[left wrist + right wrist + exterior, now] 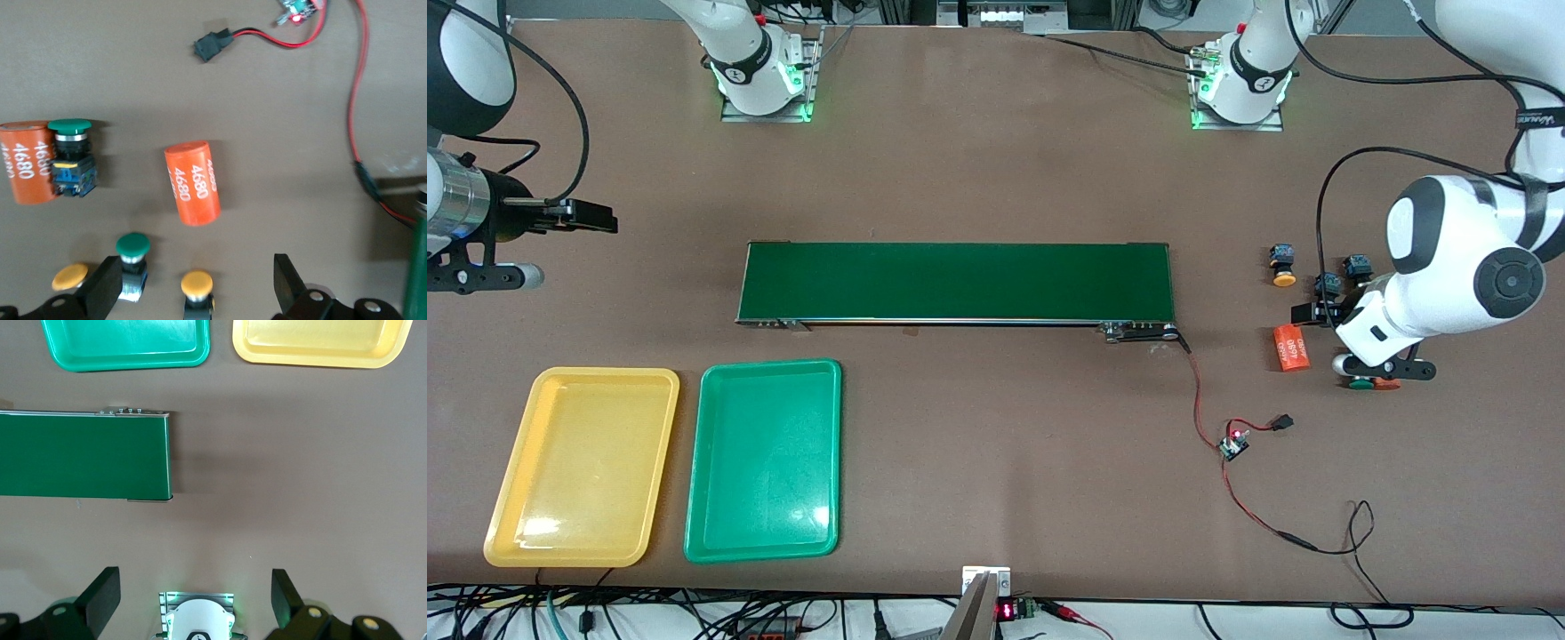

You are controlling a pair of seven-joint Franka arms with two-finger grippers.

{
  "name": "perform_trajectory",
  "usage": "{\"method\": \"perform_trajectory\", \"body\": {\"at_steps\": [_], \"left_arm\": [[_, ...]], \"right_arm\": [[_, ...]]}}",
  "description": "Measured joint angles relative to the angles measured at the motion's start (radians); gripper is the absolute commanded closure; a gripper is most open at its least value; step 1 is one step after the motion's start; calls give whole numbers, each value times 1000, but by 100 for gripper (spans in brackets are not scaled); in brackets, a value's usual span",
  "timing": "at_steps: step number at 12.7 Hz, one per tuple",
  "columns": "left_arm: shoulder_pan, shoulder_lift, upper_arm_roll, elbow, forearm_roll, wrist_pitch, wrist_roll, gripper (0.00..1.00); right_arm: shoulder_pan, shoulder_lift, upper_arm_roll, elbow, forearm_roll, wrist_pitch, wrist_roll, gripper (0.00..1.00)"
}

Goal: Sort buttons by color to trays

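Two orange-yellow buttons (197,287) (69,277) and a green button (133,248) stand in a row at the left arm's end of the table. My left gripper (197,267) (1323,311) hovers open over that row, holding nothing; one orange-yellow button (1283,264) shows beside the arm. Another green button (72,157) (1360,384) lies against an orange 4680 cylinder (27,170). My right gripper (195,587) (600,218) waits open and empty over bare table at the right arm's end. The yellow tray (605,373) (313,361) and green tray (769,364) (127,365) are empty.
A second 4680 cylinder (193,183) (1291,348) lies just nearer the front camera than the button row. The dark-green conveyor belt (956,280) crosses the middle. Red and black wires with a small board (1234,444) trail from its end.
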Motion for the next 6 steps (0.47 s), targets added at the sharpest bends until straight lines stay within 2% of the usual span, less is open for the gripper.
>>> {"method": "perform_trajectory", "body": {"at_steps": [3, 6], "left_arm": [[9, 34, 0, -109, 0, 223, 1, 0], [15, 81, 0, -144, 0, 355, 3, 0]], "right_arm": [[0, 3, 0, 0, 0, -3, -1, 0], [0, 3, 0, 0, 0, -4, -1, 0]]}}
